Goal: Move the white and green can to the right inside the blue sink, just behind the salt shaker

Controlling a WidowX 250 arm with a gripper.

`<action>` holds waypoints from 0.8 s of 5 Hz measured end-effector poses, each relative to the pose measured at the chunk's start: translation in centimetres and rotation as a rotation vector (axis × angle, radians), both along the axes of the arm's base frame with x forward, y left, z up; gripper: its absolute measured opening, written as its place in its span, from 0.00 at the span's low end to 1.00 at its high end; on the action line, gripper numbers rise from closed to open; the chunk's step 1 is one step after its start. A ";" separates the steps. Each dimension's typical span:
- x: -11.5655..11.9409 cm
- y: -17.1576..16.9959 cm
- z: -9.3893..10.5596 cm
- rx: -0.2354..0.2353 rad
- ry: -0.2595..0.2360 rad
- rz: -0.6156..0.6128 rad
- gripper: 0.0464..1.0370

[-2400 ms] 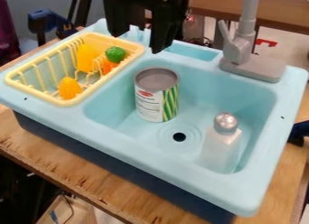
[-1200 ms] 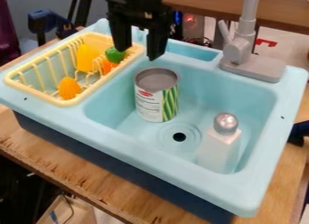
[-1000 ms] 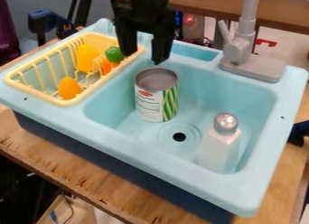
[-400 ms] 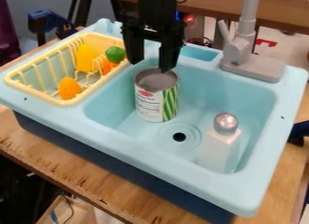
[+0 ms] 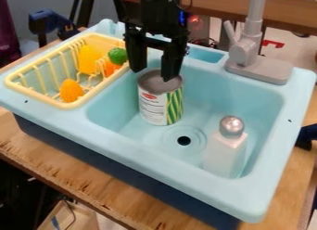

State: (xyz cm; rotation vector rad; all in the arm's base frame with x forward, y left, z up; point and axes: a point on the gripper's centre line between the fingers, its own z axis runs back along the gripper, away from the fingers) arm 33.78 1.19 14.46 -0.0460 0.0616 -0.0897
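The black gripper (image 5: 153,76) is open over the top of a can, one finger near the can's left rim and the other in front of its right part; contact cannot be told. The can (image 5: 153,104), grey-topped with a white and green-striped label, stands upright in the light blue sink (image 5: 204,108). To its right, a white bottle with a silver cap (image 5: 226,150) stands in the basin near the drain. A yellow rack (image 5: 68,104) at the left holds several toy foods, yellow, orange and green (image 5: 117,55).
A grey faucet (image 5: 250,53) rises from the sink's back right edge. The sink's raised rim (image 5: 117,141) surrounds the basin, and the sink rests on a wooden table (image 5: 80,171). A blue clamp (image 5: 46,22) is behind the rack.
The gripper has come from the back of the sink, moving down and slightly right until over the can. Its fingers remain apart. The can, bottle and rack stay put.
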 end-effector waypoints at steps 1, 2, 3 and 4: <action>-0.1 0.0 -0.6 -0.002 -0.002 -0.011 0.97; -0.2 0.0 -0.8 -0.003 0.005 -0.014 0.97; -0.4 -0.1 -0.8 -0.006 0.012 -0.029 0.97; -0.4 -0.1 -0.8 -0.009 0.014 -0.029 0.97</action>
